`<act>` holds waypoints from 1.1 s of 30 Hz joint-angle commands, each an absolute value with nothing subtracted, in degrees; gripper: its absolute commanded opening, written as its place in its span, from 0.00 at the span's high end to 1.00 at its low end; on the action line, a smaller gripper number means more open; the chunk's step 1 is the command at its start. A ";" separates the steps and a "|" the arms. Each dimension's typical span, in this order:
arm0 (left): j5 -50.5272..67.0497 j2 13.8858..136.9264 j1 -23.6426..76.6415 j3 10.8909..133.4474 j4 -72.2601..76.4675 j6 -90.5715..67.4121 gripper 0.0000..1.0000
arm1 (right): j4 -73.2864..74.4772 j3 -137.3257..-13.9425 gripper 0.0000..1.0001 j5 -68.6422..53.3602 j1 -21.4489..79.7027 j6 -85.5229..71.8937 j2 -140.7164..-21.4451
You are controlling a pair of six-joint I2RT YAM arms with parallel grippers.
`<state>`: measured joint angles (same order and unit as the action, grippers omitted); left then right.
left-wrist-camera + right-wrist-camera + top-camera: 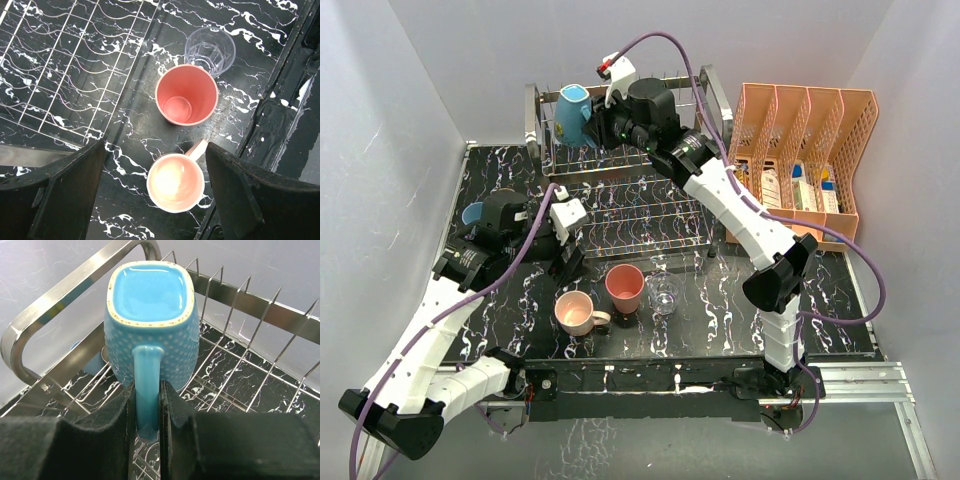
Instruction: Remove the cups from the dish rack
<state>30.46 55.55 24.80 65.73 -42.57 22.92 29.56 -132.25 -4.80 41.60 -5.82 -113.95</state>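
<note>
The teal handled mug (150,330) is sitting on the wire shelf of the dish rack (260,302), at the end by its arched steel frame. It is lying straight ahead of the right hand (146,400) and touching it. It is standing upright, apparently mouth down, so its long axis is running vertically. Its handle is turned back toward the hand and lying in line with the fingers.

The right hand is pinching narrowly on that handle, one finger pressing on each side, with the mug's body just beyond the fingertips. This arm is plainly the nearer one and seems to be doing the work. Judging from the grip, the coming move is calling for a lift up clear of the rack's wires before anything is drawn back toward the near side.

The left hand (155,150) is hovering well apart from the rack, spread wide and carrying nothing. Directly beneath it, between its fingers, the pale pink handled mug (175,182) is standing mouth up on the counter (130,130). The salmon-red tumbler (186,95) is standing just ahead of that, and the clear glass tumbler (210,47) further ahead again, both upright.
</note>
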 commanded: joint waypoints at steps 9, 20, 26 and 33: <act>30.25 55.02 24.43 67.85 -31.68 21.01 0.20 | 11.01 -124.74 0.92 -4.46 34.83 -19.34 -102.72; 30.03 55.72 24.43 69.13 -27.40 21.86 0.20 | 7.08 -121.75 0.92 -10.47 29.62 -26.76 -96.03; 28.91 55.81 24.43 69.89 -20.63 22.73 0.20 | 6.68 -117.22 0.92 -15.39 28.22 -31.15 -90.15; 32.63 58.32 24.43 74.63 -15.50 19.98 0.21 | 5.01 -98.72 0.92 -20.83 28.15 -36.31 -73.26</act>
